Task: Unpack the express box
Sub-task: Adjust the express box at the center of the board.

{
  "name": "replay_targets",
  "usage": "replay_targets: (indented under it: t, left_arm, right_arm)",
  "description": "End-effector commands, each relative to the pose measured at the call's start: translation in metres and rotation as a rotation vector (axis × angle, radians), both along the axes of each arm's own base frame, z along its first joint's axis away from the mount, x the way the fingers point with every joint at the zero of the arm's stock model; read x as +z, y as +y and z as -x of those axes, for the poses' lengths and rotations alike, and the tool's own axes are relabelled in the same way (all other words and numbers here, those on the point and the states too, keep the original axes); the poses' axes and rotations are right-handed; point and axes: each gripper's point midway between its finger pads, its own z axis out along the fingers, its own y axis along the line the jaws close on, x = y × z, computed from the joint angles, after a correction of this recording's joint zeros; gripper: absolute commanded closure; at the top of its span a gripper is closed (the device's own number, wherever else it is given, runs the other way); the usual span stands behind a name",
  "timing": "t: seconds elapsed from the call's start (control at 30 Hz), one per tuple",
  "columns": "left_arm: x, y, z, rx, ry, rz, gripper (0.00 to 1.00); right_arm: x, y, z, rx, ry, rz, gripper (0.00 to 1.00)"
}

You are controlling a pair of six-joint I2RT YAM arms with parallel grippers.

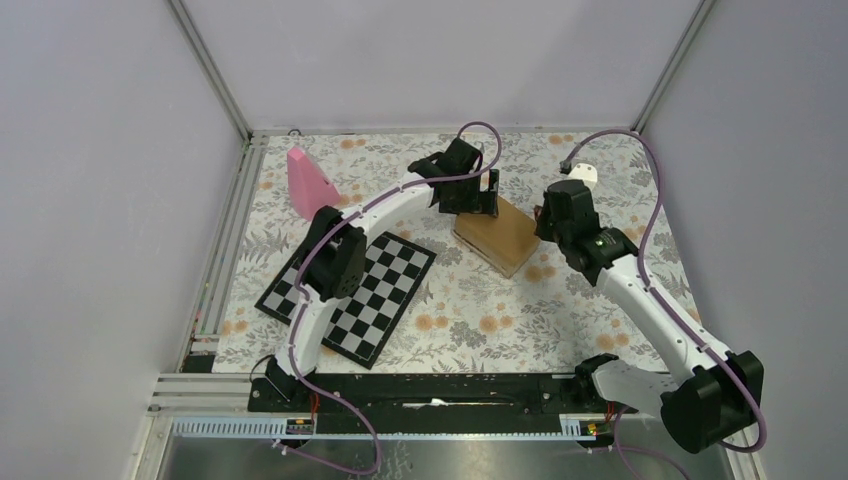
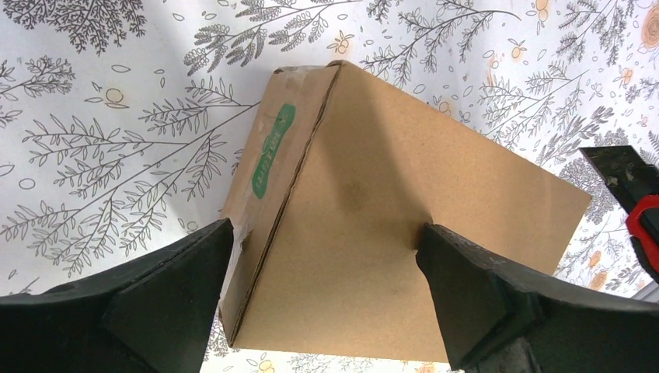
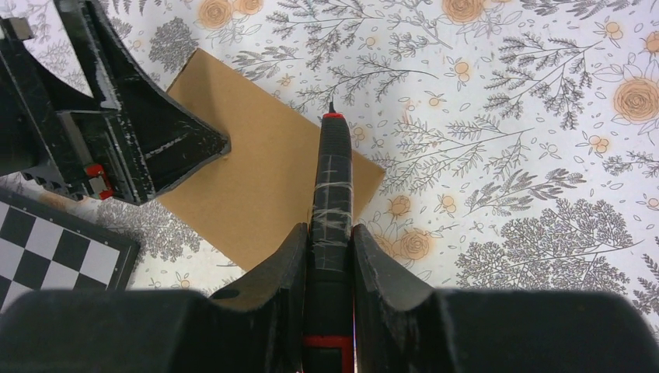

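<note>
Brown express box [image 2: 435, 179], green print [image 2: 273, 148] unreadable; left tool [image 2: 325, 237] wide, right tool [image 3: 330, 233] holds cutter [image 3: 332, 171].

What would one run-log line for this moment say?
left gripper: open over express box | right gripper: shut on cutter, tip near box edge | box: unopened

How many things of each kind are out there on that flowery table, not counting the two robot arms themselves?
Small brown cardboard box: 1
Pink cone-like object: 1
Flat black-and-white chessboard: 1
Black pen-shaped tool with red trim: 1
Total: 4
</note>
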Motion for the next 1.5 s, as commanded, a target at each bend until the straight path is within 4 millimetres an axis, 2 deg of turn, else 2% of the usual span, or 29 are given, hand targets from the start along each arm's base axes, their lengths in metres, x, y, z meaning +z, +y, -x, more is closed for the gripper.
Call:
replay_targets:
  t: [0.0, 0.17, 0.3, 0.47, 0.53, 0.73, 0.97, 1.13, 1.3, 1.4, 1.47]
  left_arm:
    - [-0.055, 0.044, 0.048, -0.02, 0.144, -0.27, 0.01]
    - [-0.015, 0.041, 0.041, -0.02, 0.069, -0.233, 0.01]
    - [0.028, 0.043, 0.024, -0.009, -0.027, -0.207, 0.01]
    - [0.077, 0.042, 0.015, -0.018, -0.118, -0.146, 0.01]
    - [0.089, 0.044, 0.017, -0.019, -0.127, -0.119, 0.01]
    - [0.116, 0.05, 0.044, -0.036, -0.11, -0.015, 0.01]
    - [0.112, 0.083, 0.091, 0.021, -0.039, 0.01, 0.02]
    - [0.104, 0.089, 0.124, 0.025, 0.009, 0.096, 0.03]
    - [0.084, 0.089, 0.14, 0.011, 0.048, 0.136, 0.04]
    - [0.084, 0.084, 0.142, -0.01, 0.048, 0.165, 0.04]
    - [0.087, 0.08, 0.144, -0.023, 0.049, 0.194, 0.03]
  right_arm:
    - [0.012, -0.003, -0.005, -0.025, -0.062, 0.046, 1.0]
    - [0.021, -0.008, -0.016, -0.046, -0.091, 0.093, 1.0]
    - [0.022, -0.009, -0.03, -0.048, -0.1, 0.148, 1.0]
    - [0.004, -0.003, -0.039, -0.025, -0.067, 0.165, 1.0]
    - [-0.001, 0.0, -0.04, -0.006, -0.066, 0.166, 1.0]
    - [-0.004, 0.006, -0.04, 0.007, -0.059, 0.137, 1.0]
    - [-0.017, 0.016, -0.02, 0.047, -0.031, 0.114, 1.0]
    - [-0.023, 0.025, 0.005, 0.067, 0.015, 0.115, 1.0]
    - [-0.02, 0.038, 0.038, 0.076, 0.026, 0.059, 1.0]
    - [-0.02, 0.045, 0.055, 0.088, 0.024, 0.022, 1.0]
    - [-0.02, 0.041, 0.058, 0.072, 0.016, 0.028, 1.0]
